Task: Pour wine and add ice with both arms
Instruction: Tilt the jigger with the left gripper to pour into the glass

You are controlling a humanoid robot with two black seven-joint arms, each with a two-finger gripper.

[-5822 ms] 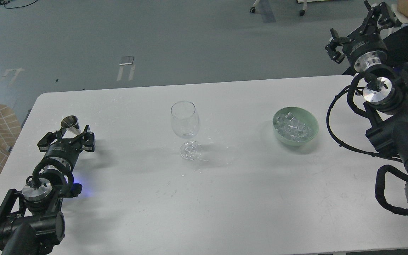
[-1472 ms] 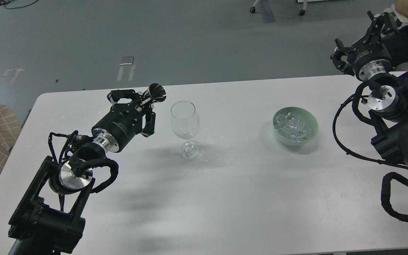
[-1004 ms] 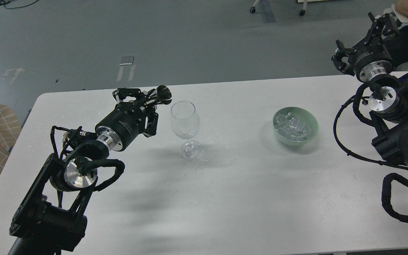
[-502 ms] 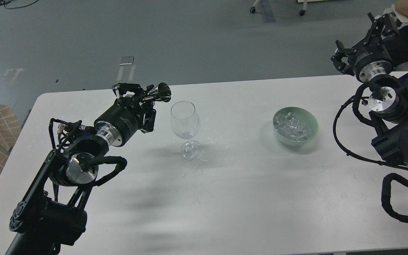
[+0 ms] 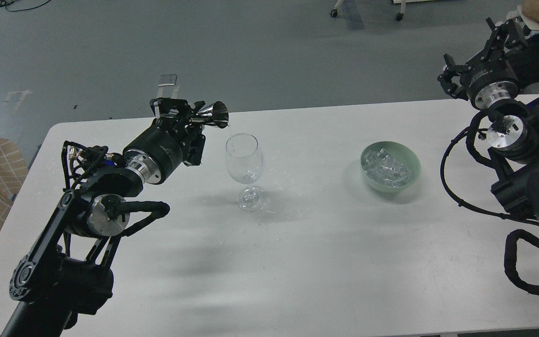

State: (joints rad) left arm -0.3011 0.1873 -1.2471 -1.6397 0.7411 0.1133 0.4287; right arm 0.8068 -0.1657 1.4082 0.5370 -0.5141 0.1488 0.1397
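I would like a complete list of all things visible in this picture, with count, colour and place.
wine glass: one, clear, upright at table centre
bowl: one, pale green, right of the glass
ice: a heap, clear cubes, inside the bowl
metal jigger: one, silver, tilted beside the glass rim
table: one, white
left claw: black, shut on the jigger
right claw: black, open, raised beyond the table's far right corner

The left gripper (image 5: 190,117) lifted the metal jigger (image 5: 213,114) off the tabletop (image 5: 297,243) and tipped it sideways above the wine glass (image 5: 244,157).
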